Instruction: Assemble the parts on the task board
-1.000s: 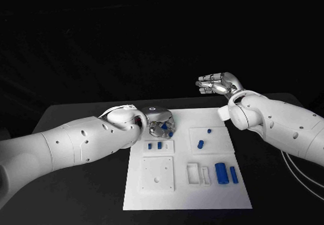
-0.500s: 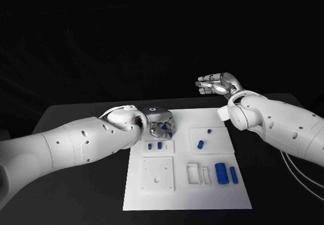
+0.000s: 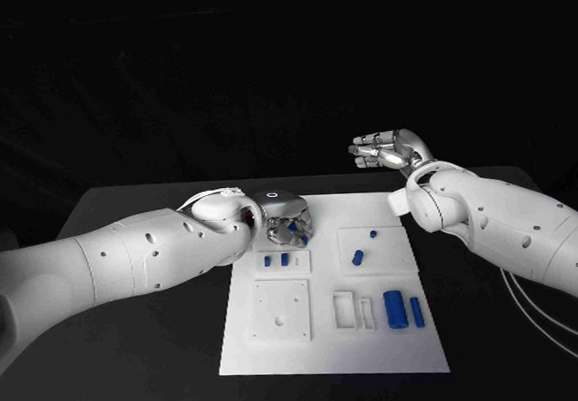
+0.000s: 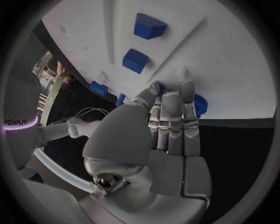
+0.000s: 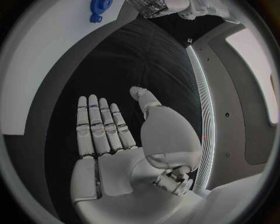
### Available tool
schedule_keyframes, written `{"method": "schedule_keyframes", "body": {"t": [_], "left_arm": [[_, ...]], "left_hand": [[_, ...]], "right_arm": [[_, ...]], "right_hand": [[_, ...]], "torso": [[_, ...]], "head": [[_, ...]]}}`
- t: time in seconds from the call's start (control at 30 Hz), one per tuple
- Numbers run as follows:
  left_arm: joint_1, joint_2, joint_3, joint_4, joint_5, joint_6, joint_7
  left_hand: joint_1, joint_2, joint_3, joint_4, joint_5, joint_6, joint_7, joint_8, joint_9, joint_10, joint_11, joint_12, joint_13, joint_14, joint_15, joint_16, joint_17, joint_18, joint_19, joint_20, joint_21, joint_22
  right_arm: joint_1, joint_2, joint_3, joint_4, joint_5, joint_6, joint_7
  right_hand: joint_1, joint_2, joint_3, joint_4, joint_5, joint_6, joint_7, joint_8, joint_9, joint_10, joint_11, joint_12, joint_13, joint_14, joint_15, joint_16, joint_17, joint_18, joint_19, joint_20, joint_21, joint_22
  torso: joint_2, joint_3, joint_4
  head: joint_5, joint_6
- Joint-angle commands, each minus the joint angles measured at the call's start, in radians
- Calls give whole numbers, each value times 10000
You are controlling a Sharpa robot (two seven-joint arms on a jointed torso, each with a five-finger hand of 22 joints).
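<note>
The left hand [image 3: 287, 225] sits low over the far left corner of the board [image 3: 332, 359], fingers curled down above its surface. In the left wrist view its fingertips [image 4: 170, 97] press together around a small blue part [image 4: 200, 104], which shows between the thumb and fingertips. The part looks pinched, though most of it is hidden behind the fingers, so its long axis and the way it points cannot be read.

The relation that matters is between this hand and the small oblong plate [image 3: 280, 262] just nearer the robot. Two short blue blocks [image 3: 276, 260] already stand there side by side, each with its long axis running roughly away from the robot. Any seat for the held part probably lies close by, on the robot's side of the hand, so a short pull back along the board would likely serve.

The right hand [image 3: 385, 149] is raised well above and beyond the desk [image 3: 141, 350], fingers apart and holding nothing; the right wrist view shows its palm [image 5: 116, 154] flat and bare. It is far from every part, so the left hand is clearly the nearer.

Other parts remain loose: a slanted peg [image 3: 357, 256] on the right plate, and a long cylinder [image 3: 394, 308] with a thinner bar [image 3: 416, 312] beside it, both lying lengthwise away from the robot
</note>
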Motion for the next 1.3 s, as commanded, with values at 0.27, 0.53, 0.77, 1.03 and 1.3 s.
{"method": "schedule_keyframes", "body": {"t": [0.27, 0.53, 0.77, 1.03, 1.3], "left_arm": [[-70, -212, -8, 121, 313, -216, -144], [-69, -584, 379, 514, 778, -334, -234], [-57, -1110, 781, 1073, 1631, -150, -464], [-13, -1737, 921, 1667, 2189, 158, -674], [-1, -2176, 926, 1973, 2285, 212, -797]], "left_hand": [[-60, 111, 131, -282, 25, 95, 27, 3, 16, 41, 23, -3, -12, 64, -43, 17, -18, -80, -42, -64, 181, 197], [-81, 100, 136, -307, 16, 103, 25, -1, 14, 50, 20, -6, -13, 66, -50, 18, -18, -90, -44, -76, 209, 195], [-121, 100, 133, -304, -11, 113, 17, 2, 15, 56, 14, -5, -13, 57, -65, 7, -22, -108, -49, -97, 233, 191], [-210, 95, 70, -233, -47, 142, -11, 1, 16, 69, 1, -6, -14, 44, -86, -6, -24, -165, -66, -132, 242, 177], [-143, 63, 34, -206, -45, 143, -7, -3, 13, 72, 1, -6, -14, 23, -97, -25, -26, -197, -86, -154, 232, 176]], "right_arm": [[-2, 3, 4, 3, -17, 141, 123], [-2, -18, 4, -2, -17, 140, 123], [-2, -29, 3, -25, -17, 144, 120], [-3, -37, 3, -63, -15, 135, 117], [-3, -53, 3, -69, -15, 128, 111]], "right_hand": [[-85, -14, 21, -55, 23, -85, -11, -67, -16, -36, -6, -37, -15, -52, -8, -53, -15, 200, -49, 20, 27, -10], [-85, -14, 21, -55, 23, -85, -11, -67, -16, -36, -6, -37, -15, -52, -8, -53, -15, 200, -49, 20, 27, -10], [-85, -14, 21, -55, 23, -85, -11, -67, -16, -36, -6, -37, -15, -52, -8, -53, -15, 200, -49, 20, 27, -10], [-109, 2, 35, -50, 15, -72, -13, -66, -16, -23, -7, -37, -15, -55, -11, -54, -15, 198, -51, 22, 27, -10], [-97, 10, 35, -47, 6, -74, -15, -65, -15, -42, -5, -39, -17, -56, -10, -54, -15, 199, -53, 21, 27, -10]], "torso": [[-3, -3, 9], [-9, -8, 17], [-14, -8, 30], [-9, -13, 24], [-2, -12, 9]], "head": [[-5, 43], [10, 79], [80, 95], [106, 92], [193, 122]]}}
